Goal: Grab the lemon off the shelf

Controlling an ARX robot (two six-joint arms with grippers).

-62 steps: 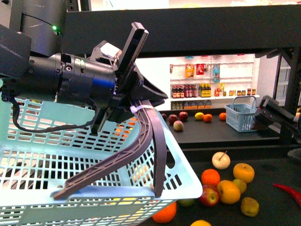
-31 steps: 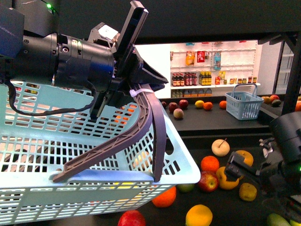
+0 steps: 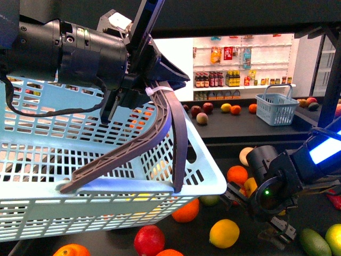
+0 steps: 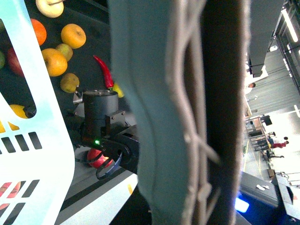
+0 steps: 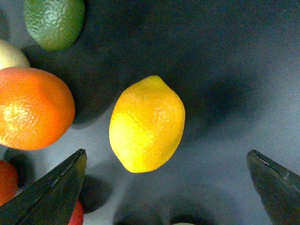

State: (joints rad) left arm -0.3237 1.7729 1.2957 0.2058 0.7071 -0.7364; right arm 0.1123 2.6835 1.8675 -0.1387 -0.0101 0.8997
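here, right hand (image 5: 164,185) spread wide over lemon (image 5: 146,124), left hand (image 3: 151,96) clamped on basket handle (image 3: 165,133)

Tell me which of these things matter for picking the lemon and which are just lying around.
For the job:
lemon
shelf it lies on
right pincer, open

Just lying about:
orange
green fruit
red apple

Pale-blue basket (image 3: 122,186), orange (image 3: 186,210), red apple (image 3: 149,240)
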